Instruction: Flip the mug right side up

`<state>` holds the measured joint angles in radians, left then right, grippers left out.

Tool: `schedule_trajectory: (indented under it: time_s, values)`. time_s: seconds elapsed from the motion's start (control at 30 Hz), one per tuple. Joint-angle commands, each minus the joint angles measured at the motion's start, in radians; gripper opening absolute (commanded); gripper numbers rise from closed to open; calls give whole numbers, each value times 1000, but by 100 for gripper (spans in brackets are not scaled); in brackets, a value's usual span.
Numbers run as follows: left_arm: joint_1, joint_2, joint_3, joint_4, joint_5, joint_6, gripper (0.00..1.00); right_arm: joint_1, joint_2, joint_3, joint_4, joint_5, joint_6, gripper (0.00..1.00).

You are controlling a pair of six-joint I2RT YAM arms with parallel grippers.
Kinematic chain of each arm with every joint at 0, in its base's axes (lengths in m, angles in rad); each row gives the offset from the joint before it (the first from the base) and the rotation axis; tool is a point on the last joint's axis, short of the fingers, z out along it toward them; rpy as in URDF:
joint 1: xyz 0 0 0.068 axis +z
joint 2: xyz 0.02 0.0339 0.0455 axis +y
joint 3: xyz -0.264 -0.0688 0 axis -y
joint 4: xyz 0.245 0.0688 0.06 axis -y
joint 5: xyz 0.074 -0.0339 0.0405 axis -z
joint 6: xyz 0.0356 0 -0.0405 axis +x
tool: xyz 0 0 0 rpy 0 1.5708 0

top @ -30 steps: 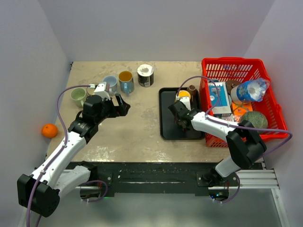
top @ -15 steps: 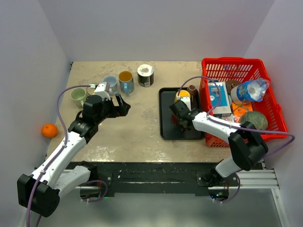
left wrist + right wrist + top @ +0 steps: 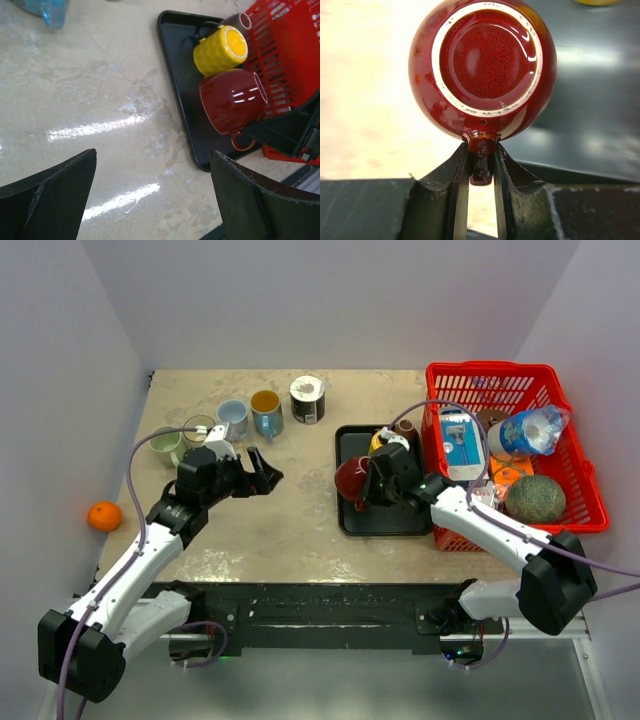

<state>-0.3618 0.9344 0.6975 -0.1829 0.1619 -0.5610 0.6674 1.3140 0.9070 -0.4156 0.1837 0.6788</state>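
While the right wrist camera looks straight at the unglazed foot of the red mug (image 3: 490,55), it shows only that the right jaws are closed on the mug's handle (image 3: 481,150), with dark tray and pale counter blurred behind. The left wrist camera gives the side view. There the mug lies tipped on its side over the black tray (image 3: 175,45), its foot turned back toward the right arm and its mouth facing away. A yellow mug (image 3: 221,47) stands just beyond it, then a brown cup (image 3: 239,21), both next to the red basket (image 3: 285,40).

The left jaws are spread wide with nothing between them, above bare counter (image 3: 100,100). The red mug is ahead of them and off to their right, well apart.

Only the overhead camera shows both arms at once (the mug hangs at the tray's left edge there).

A second ago the right jaws were low over the middle of the tray and the mug was hidden under them. Since then the arm has swung out leftward and brought the mug into plain sight. The left jaws have eased slightly toward the tray.
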Motion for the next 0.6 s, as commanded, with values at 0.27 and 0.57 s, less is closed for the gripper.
schedule_trajectory:
  time_s: [0.27, 0.57]
  values:
    - [-5, -40, -266, 610, 424, -365, 99, 4, -125, -31, 513, -329, 254, 0]
    - [-63, 3, -342, 919, 444, -539, 99, 34, -148, -76, 788, -424, 380, 0]
